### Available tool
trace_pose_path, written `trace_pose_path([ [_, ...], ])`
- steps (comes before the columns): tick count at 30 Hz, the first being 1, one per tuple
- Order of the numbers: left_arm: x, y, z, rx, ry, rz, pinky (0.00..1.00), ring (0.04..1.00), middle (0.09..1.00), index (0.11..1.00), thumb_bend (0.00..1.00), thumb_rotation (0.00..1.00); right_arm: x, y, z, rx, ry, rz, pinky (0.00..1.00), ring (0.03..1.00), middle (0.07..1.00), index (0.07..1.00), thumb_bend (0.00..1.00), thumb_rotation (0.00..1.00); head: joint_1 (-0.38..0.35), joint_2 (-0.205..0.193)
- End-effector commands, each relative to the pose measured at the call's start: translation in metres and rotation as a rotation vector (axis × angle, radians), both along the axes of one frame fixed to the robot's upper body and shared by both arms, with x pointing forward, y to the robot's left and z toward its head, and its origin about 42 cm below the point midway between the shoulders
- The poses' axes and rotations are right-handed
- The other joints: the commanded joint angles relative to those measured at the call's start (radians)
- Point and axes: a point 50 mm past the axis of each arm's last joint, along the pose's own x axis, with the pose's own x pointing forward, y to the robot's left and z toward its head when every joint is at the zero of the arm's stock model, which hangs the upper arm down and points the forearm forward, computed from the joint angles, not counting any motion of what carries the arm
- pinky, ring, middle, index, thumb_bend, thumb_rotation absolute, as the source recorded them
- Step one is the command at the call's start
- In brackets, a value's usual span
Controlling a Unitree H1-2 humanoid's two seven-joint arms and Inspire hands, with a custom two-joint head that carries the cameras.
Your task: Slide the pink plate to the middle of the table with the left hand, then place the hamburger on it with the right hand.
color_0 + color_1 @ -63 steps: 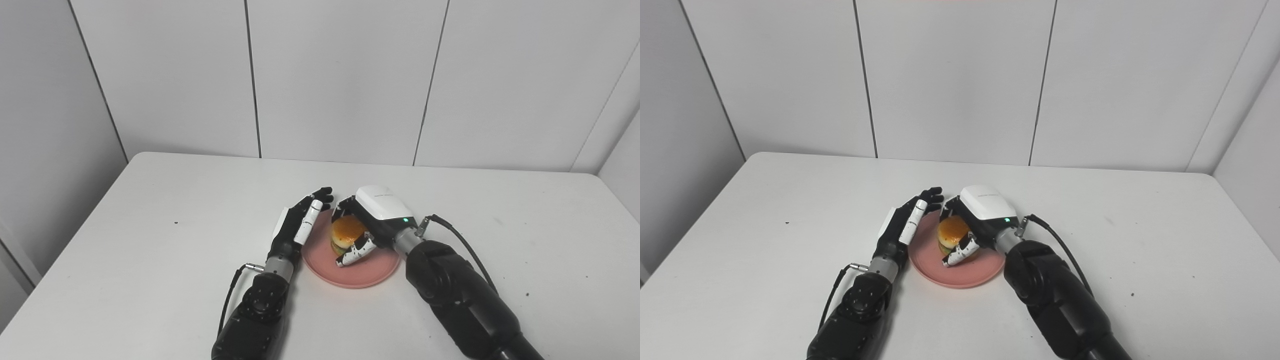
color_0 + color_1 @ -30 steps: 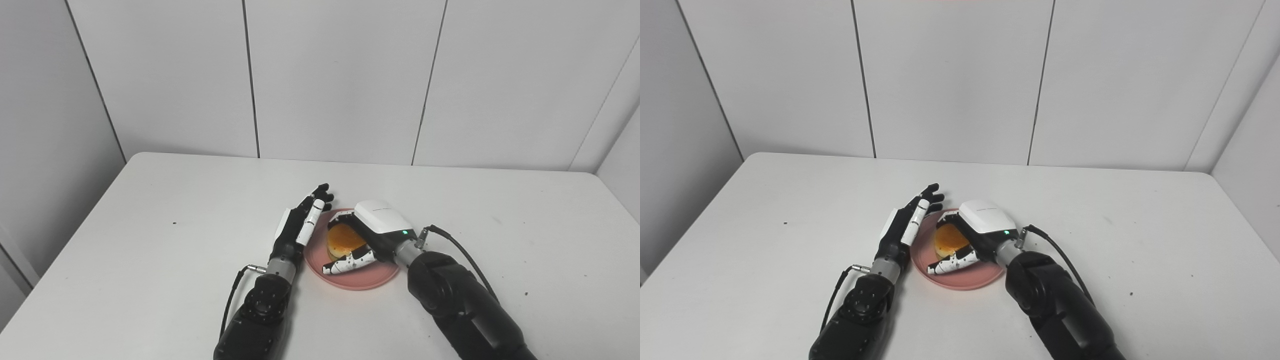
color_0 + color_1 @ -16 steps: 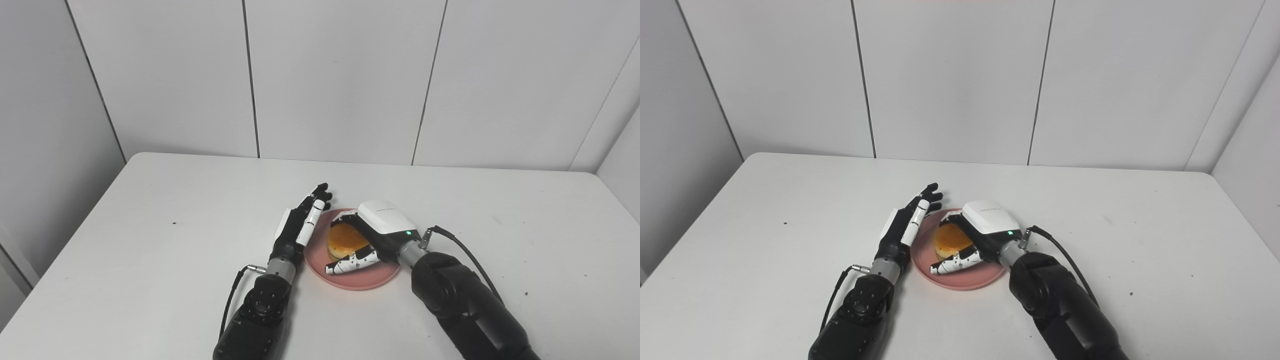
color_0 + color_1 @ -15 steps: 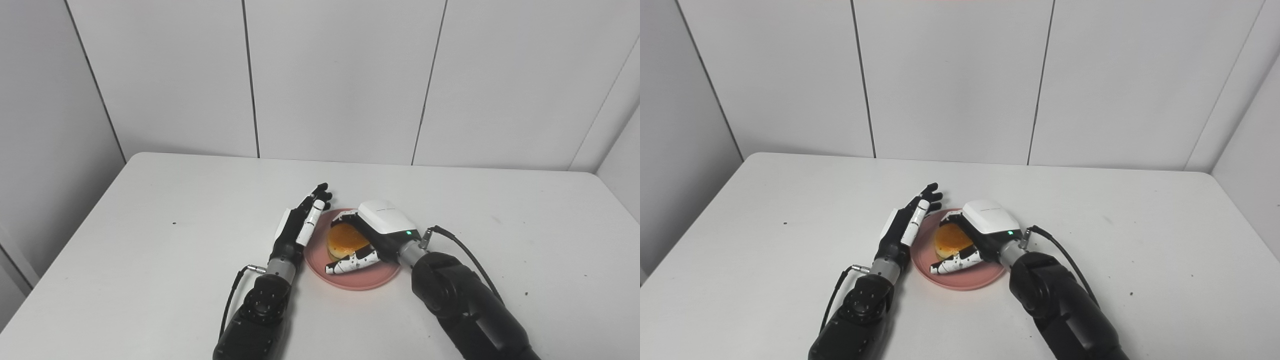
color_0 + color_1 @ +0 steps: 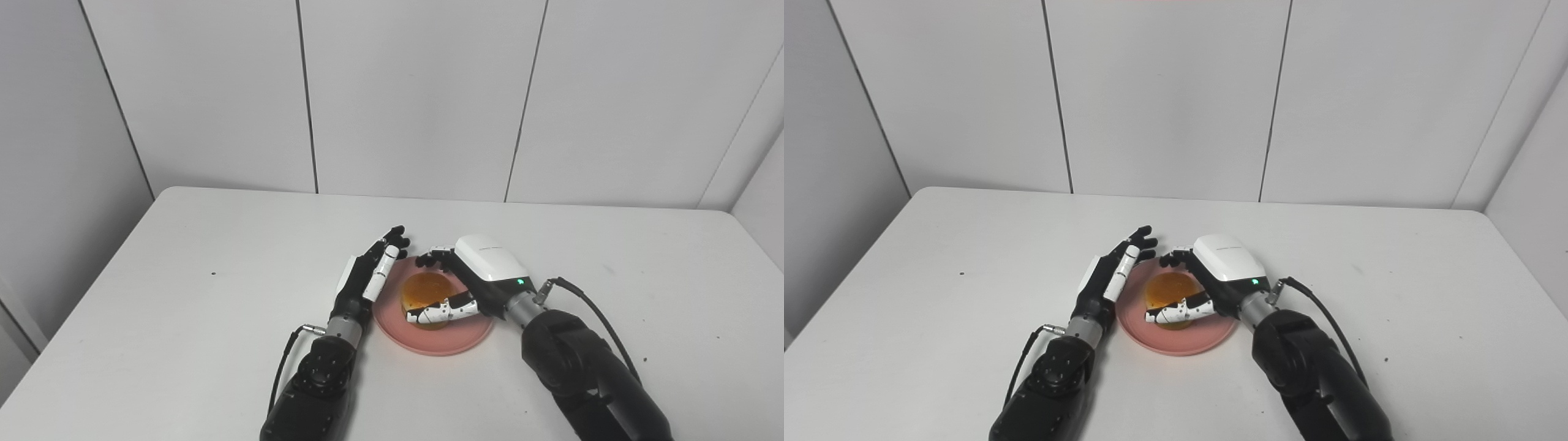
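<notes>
The pink plate (image 5: 453, 340) lies near the middle of the white table (image 5: 184, 275). On it rests the hamburger (image 5: 424, 289) with its orange bun up. My right hand (image 5: 484, 275) hovers just right of the hamburger, open, with the thumb in front of the bun and the fingers spread behind it, not closed on it. My left hand (image 5: 367, 275) stands open, fingers straight, against the plate's left rim. In the right eye view the same hamburger (image 5: 1168, 288) sits on the plate (image 5: 1206, 343).
The table's far edge meets a white panelled wall (image 5: 416, 92). A few small dark specks (image 5: 213, 273) mark the tabletop. A cable (image 5: 588, 306) runs along my right wrist.
My right hand lowered the hamburger onto the plate, then spread its fingers and drew back up and to the right. The left hand has stayed at the plate's left rim.
</notes>
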Motion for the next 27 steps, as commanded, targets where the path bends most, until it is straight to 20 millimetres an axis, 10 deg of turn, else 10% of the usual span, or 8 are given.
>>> trace_pose_path([
  [1,-0.019,-0.007,-0.034,0.010,0.137,-0.050,0.81,0.840,0.832,0.813,0.71,0.99,0.002,-0.001,0.027,0.063,-0.110,0.033,0.59,0.691,0.735,0.715,0.93,0.75,0.002,0.001],
  [20,-0.027,-0.003,-0.028,-0.061,0.094,0.057,0.80,0.858,0.831,0.786,0.70,0.91,0.004,-0.029,0.001,0.269,-0.054,-0.125,0.77,0.870,0.883,0.819,0.83,0.82,-0.002,0.009],
  [27,-0.037,-0.003,-0.030,-0.086,-0.025,0.241,0.94,0.926,0.909,0.863,0.65,0.92,0.009,-0.031,-0.030,0.753,0.173,-0.172,0.74,0.837,0.858,0.799,0.82,0.93,0.001,0.010],
])
